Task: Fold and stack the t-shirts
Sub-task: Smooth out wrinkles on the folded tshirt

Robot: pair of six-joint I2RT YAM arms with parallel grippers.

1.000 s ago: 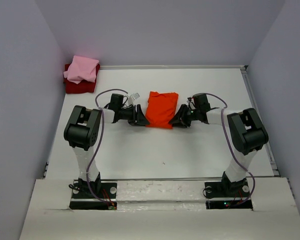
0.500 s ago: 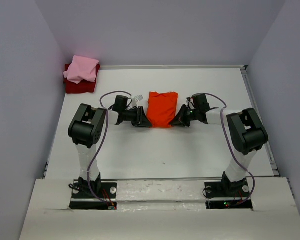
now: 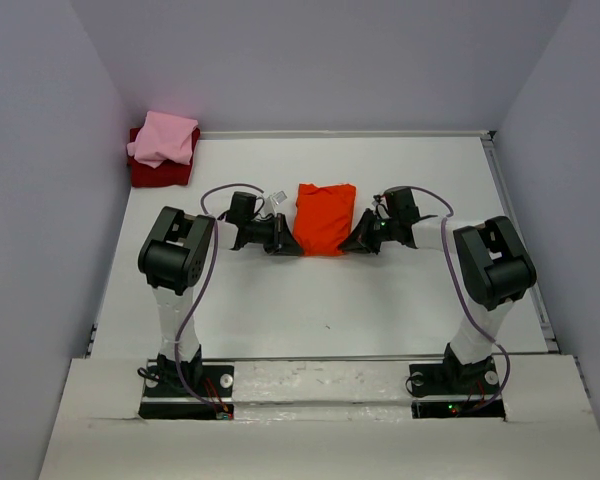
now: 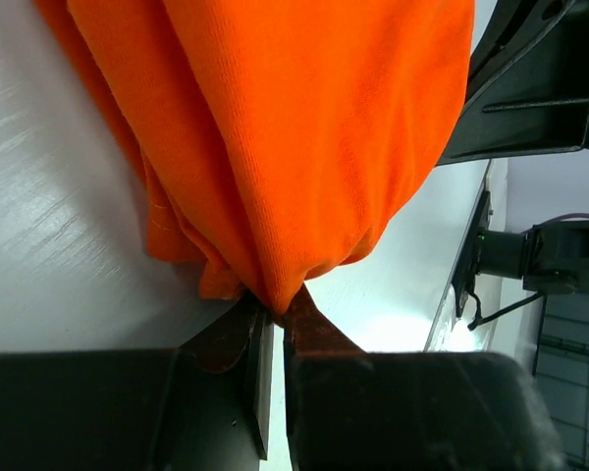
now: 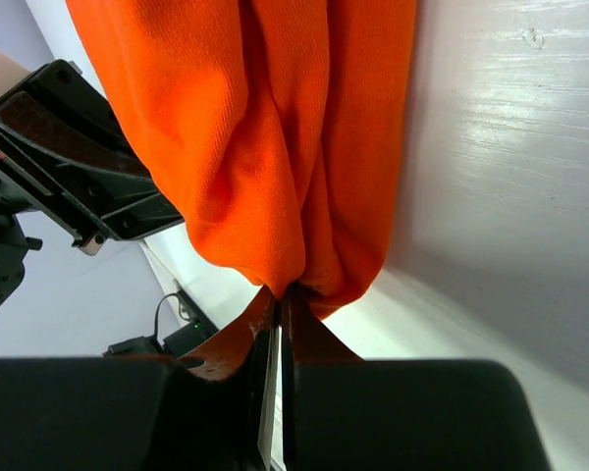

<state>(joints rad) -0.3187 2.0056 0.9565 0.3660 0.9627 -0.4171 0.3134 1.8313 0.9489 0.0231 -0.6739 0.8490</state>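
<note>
On the table (image 3: pixel 400 300) — one orange t-shirt (image 3: pixel 323 218), two stacked t-shirts (image 3: pixel 165 142).

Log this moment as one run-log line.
left hand: shut on orange t-shirt, near-left corner | right hand: shut on its near-right corner | pink t-shirt atop dark red t-shirt, far left | orange: unstacked

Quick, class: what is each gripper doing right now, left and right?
Left gripper: shut on the orange shirt.
Right gripper: shut on the same orange shirt.

Table (image 3: pixel 330 300): orange t-shirt (image 3: pixel 323 218), seemingly red t-shirt (image 3: pixel 158 176)
</note>
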